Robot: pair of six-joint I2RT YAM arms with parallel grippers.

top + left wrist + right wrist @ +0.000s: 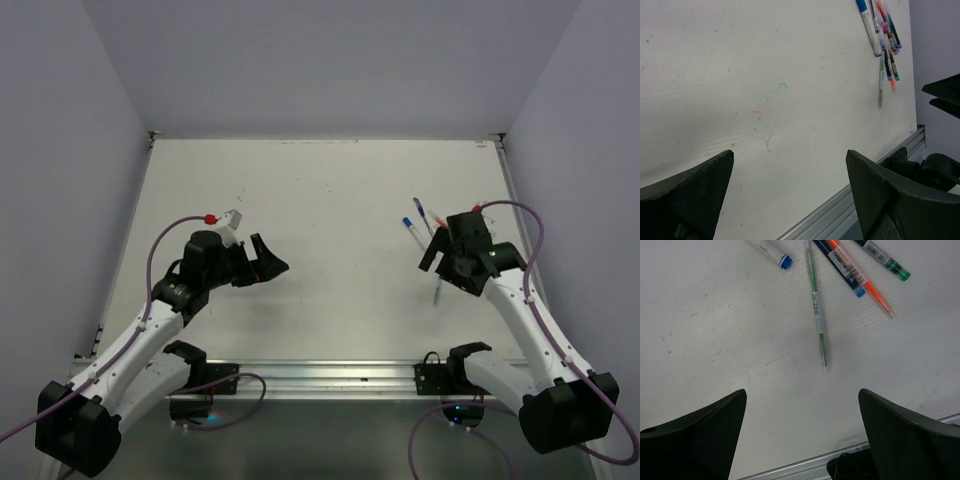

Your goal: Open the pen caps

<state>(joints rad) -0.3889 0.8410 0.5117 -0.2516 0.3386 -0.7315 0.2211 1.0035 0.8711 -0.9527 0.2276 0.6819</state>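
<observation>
Two grippers are hovering over the white table [330, 190], both empty. Far off to the left of the right gripper [802, 432], the left gripper [272, 263] is holding its jaws spread wide with nothing between them. The right gripper is likewise gaping wide on nothing.

Five pens are lying flat on the table just beyond the right gripper. Left to right in the right wrist view:
- The white-barrelled pen [767, 249] is lying aslant, its blue cap [785, 261] pointing back toward the right gripper.
- The green pen [816, 305] is running almost straight at the right gripper, bare tip nearest it.
- The dark blue pen [840, 267] and the orange pen [867, 284] are slanting side by side, seemingly touching along their barrels.
- The green-capped pen [885, 257] is slanting the same way, its green cap [903, 275] on the end nearer the right gripper.

Three pen caps are showing plainly, two blue and one green.
</observation>
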